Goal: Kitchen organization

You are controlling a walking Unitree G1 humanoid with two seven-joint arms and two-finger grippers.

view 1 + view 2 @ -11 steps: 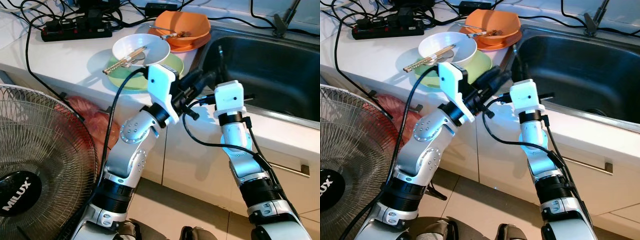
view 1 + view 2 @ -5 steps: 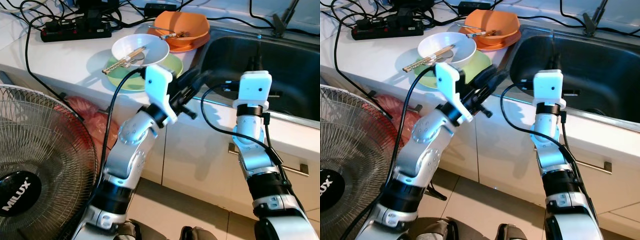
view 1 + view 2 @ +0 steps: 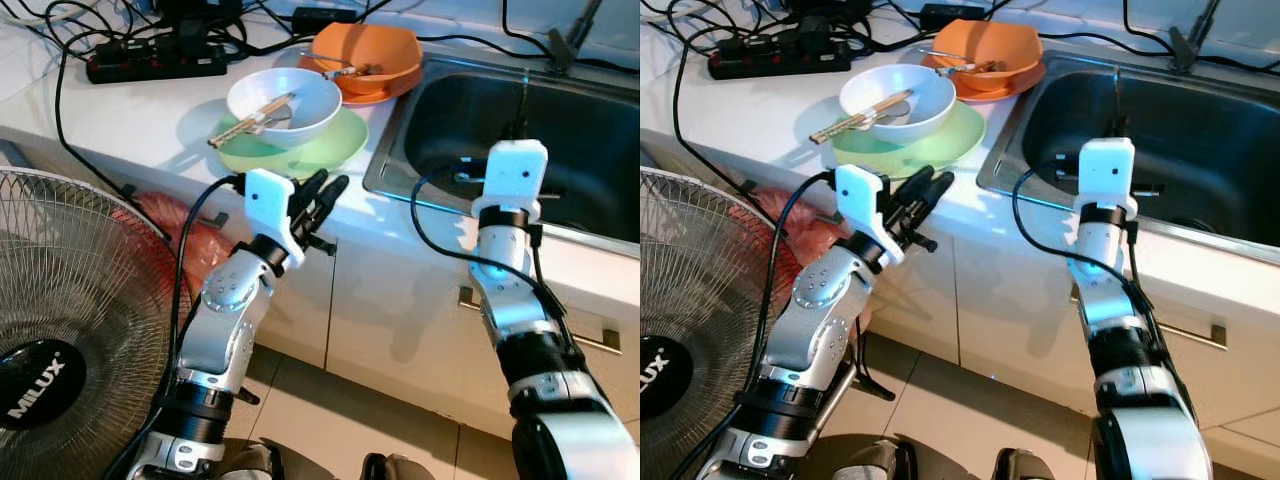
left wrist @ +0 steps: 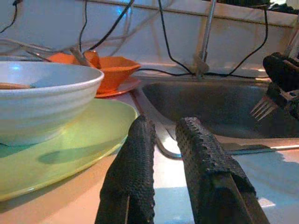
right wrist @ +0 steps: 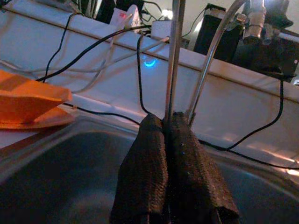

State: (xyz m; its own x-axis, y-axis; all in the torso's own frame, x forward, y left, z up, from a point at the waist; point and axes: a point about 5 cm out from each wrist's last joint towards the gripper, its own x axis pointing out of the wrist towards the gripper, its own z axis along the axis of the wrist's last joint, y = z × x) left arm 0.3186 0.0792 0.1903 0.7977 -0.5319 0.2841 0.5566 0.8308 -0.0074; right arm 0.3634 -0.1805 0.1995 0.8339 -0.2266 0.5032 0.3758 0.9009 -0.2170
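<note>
Fork [image 5: 174, 56]: its handle is clamped between the closed fingers of the right gripper [image 5: 169, 123], held over the sink [image 3: 560, 120] just inside its front rim. In the left wrist view the tines hang above the basin.

Risks, sweeping from far left of the sink:
- Fan [image 3: 70, 300] stands on the floor well left of the sink, beside the left elbow. We judge that a wide outward swing of that arm could hit the grille.
- Power strip [image 3: 150, 62] and loose cables lie at the back of the counter, left of the sink. A reach that far could snag a wire.
- Bowl [image 3: 300, 105] sits on the plate [image 3: 330, 145], near the sink's left rim, with chopsticks [image 3: 250, 115] sticking out over the bowl's lip. A knock could roll them off the counter.
- Left gripper [image 3: 325, 185] is empty with its fingers slightly apart, at the counter's front edge between plate and sink. If it rises without backing off, it could catch the plate rim.
- If the fork is released from up here, it could bounce or clatter.

Room: the basin below the fork looks bare. The tap [image 5: 210, 60] rises at the sink's back, so we judge straight down to be the free path.
</note>
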